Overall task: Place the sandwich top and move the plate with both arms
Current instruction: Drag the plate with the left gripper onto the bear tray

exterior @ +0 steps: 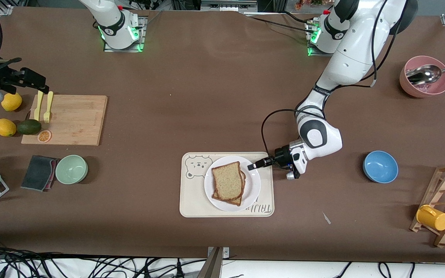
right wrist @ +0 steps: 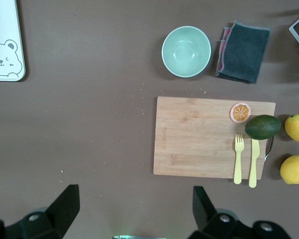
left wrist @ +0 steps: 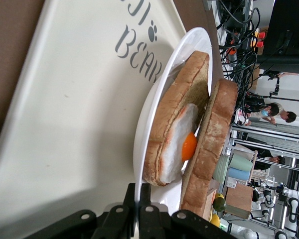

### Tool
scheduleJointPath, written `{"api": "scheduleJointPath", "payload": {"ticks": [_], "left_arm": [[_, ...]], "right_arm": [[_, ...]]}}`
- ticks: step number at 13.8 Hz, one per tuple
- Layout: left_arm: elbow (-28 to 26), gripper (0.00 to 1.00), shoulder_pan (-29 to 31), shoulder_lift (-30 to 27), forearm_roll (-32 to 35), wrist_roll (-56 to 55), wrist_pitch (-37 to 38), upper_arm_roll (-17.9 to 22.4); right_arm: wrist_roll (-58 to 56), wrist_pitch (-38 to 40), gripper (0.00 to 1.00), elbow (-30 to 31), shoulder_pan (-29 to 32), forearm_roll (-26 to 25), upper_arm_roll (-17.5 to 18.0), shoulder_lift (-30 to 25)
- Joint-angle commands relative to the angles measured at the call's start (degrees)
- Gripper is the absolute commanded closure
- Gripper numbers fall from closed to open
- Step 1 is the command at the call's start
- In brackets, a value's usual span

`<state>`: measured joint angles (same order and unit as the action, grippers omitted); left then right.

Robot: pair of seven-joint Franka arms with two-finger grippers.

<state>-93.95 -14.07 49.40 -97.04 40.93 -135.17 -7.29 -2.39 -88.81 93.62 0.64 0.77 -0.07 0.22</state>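
The sandwich top rests on the egg slice on the white plate, which sits on the bear tray. The left gripper has its fingers clamped on the plate's rim; the right gripper waits, fingers apart, above the tabletop near the cutting board

The surface is plain brown. A white plate sits on a cream tray with a grey bear drawing (lettering at 5 o'clock). The sandwich top is light brown, darker-crusted, over a white-and-orange egg. The left tool is black.
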Motion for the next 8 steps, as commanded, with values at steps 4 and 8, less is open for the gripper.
{"api": "scheduleJointPath", "payload": {"ticks": [4, 8], "left_arm": [[0.52, 0.63, -0.08, 0.09, -2.01, 0.90, 0.00, 0.09], [-1.75, 0.51, 0.27, -1.49, -1.75, 0.99, 0.00, 0.09]], "right_arm": [[-0.68, 0.66, 0.00, -0.46, 0.15, 0.20, -0.02, -0.22], [-0.68, 0.74, 0.00, -0.46, 0.24, 0.20, -0.02, -0.22]]}}
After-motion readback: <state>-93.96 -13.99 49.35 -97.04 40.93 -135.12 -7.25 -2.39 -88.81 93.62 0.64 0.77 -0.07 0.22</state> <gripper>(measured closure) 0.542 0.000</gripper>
